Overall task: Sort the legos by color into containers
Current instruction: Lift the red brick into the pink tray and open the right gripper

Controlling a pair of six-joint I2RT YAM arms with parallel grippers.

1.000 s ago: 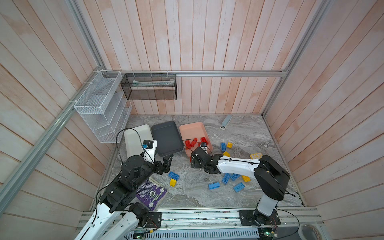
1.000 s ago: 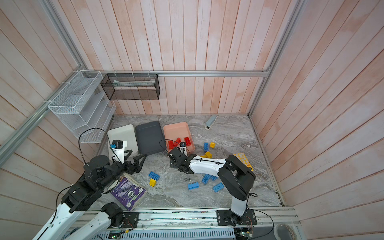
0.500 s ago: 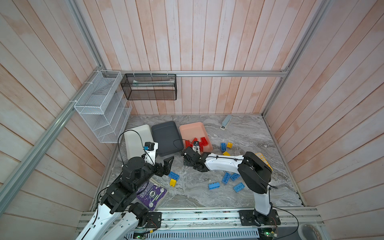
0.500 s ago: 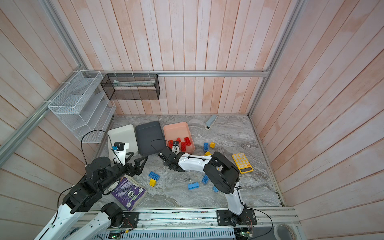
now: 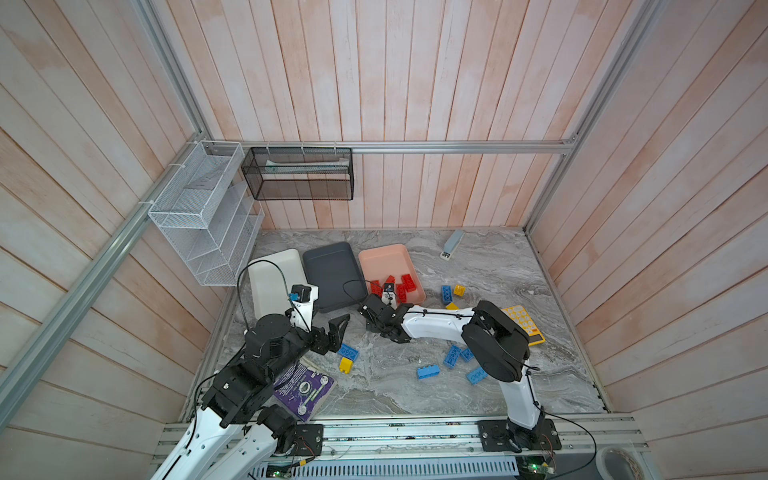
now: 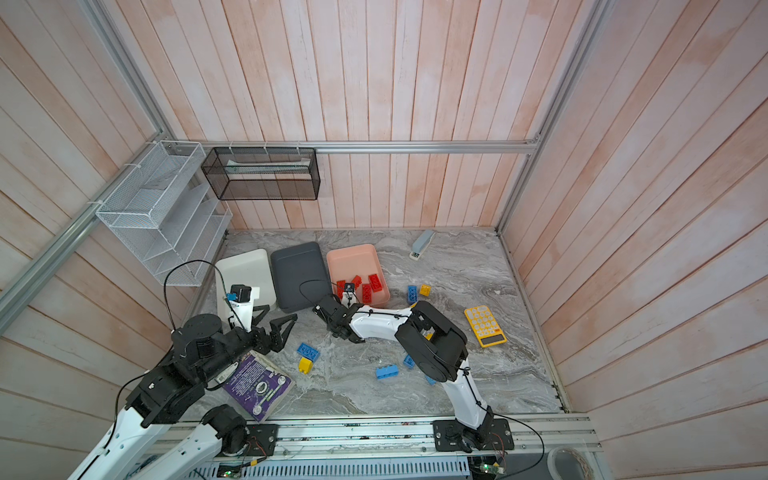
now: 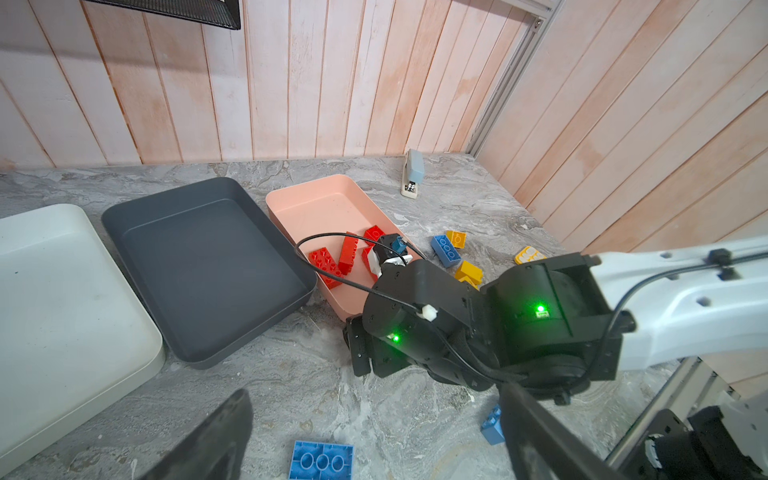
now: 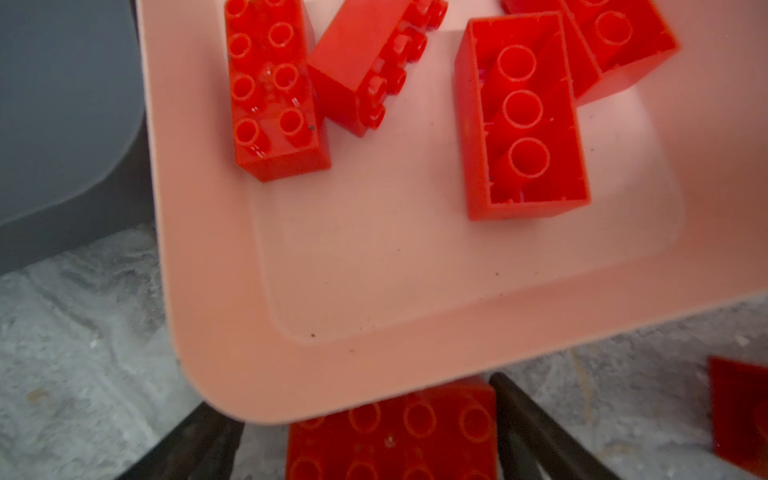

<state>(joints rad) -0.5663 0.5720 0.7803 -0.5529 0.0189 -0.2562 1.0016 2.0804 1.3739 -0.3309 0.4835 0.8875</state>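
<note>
Three containers stand in a row at the back left: a white tray [image 5: 272, 282], a dark grey tray [image 5: 330, 270] and a salmon pink tray [image 5: 384, 249] holding several red legos [image 5: 405, 284]. My right gripper [image 5: 374, 320] is low on the table at the pink tray's near left corner. In the right wrist view it [image 8: 365, 432] is open around a red brick [image 8: 395, 436]; one finger touches it, the other stands apart. My left gripper [image 7: 374, 415] hangs open and empty above a blue brick [image 7: 322, 461], beside a yellow brick [image 5: 345, 365].
Loose blue legos [image 5: 452, 356] and yellow ones [image 5: 459, 289] lie right of the middle, partly under my right arm. A yellow calculator [image 5: 523, 324] lies further right, a stapler [image 5: 452, 245] at the back, a purple book [image 5: 303, 384] at the front left. Wire baskets [image 5: 208, 216] hang on the left wall.
My right gripper has moved slightly left at the pink tray's near corner, and its jaws have narrowed around the red brick. The left arm has barely moved.
</note>
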